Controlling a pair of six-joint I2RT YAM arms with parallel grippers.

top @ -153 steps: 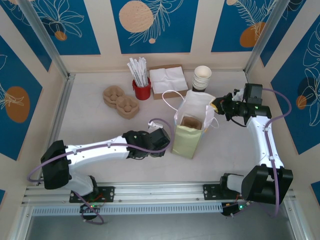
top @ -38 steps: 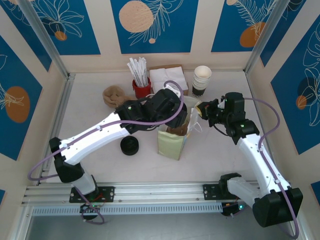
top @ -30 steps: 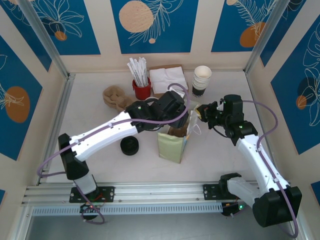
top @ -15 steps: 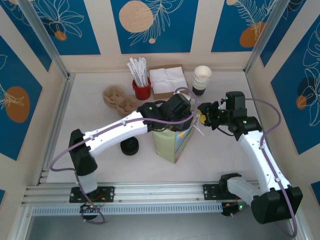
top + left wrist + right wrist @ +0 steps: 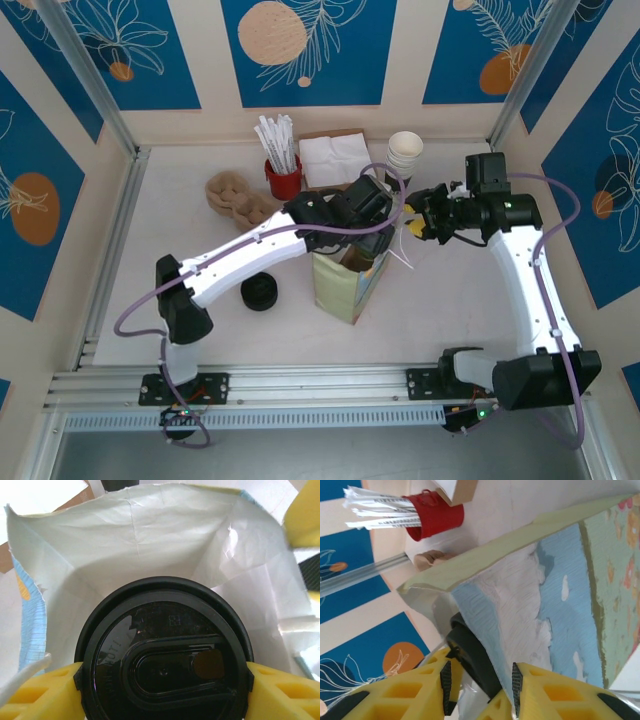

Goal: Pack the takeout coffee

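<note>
Left tool [image 5: 163, 692] around takeout coffee [image 5: 165, 650], its sides hidden below.

The walls [image 5: 305, 50] are cream with big blue panels, white leaves and orange circles. The counter [image 5: 170, 230] is pale and bright, with metal posts [image 5: 88, 75] in the back corners and a metal rail [image 5: 320, 385] along the near edge.

The right pincer [image 5: 480, 687] holds its yellow fingers [image 5: 410, 695] apart. The wall of the paper bag [image 5: 560, 595], painted blue and white with a pale green rim, runs down into the gap. A black rounded rim [image 5: 470, 652], too partial to name, sits there too. Beyond, on the desk [image 5: 500, 510], a red cup [image 5: 437, 517] holds white sticks [image 5: 375, 507]. It is near a tan moulded carrier [image 5: 427, 559] and a cardboard corner [image 5: 457, 487].
</note>
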